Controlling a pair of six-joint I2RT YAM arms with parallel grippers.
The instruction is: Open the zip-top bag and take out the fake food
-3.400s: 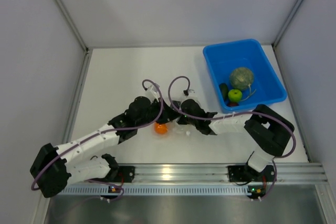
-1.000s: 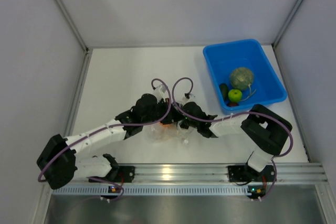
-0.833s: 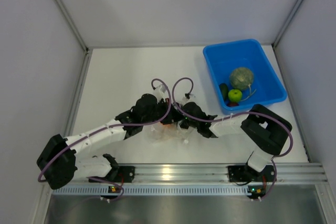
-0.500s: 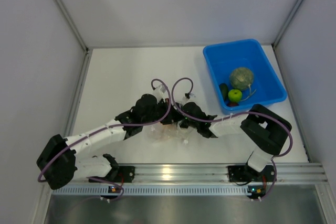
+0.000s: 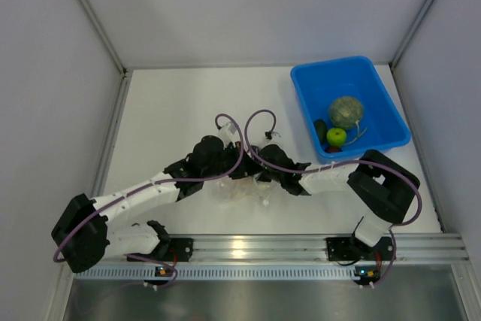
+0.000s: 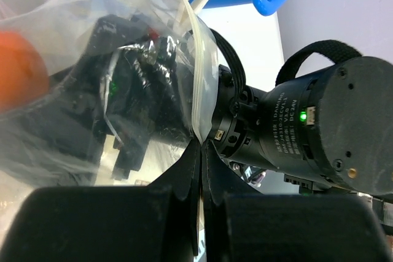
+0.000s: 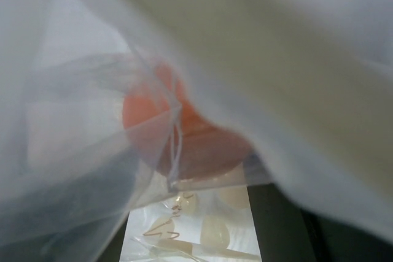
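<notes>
The zip-top bag is a crinkly see-through pouch on the white bench, well off to the lower left of the blue bin. Left claw is pinched tight on a thin fold of the bag's film, its black fingers flat against each other. Right claw sits in the bag's mouth on the side farther from the bin. Its fingers stand part open behind the cloudy film. A smooth round orange is inside the pouch. In the hard plastic bin there's a netted grey-green melon ball, a glossy green apple and a small dark piece just beside the apple.
</notes>
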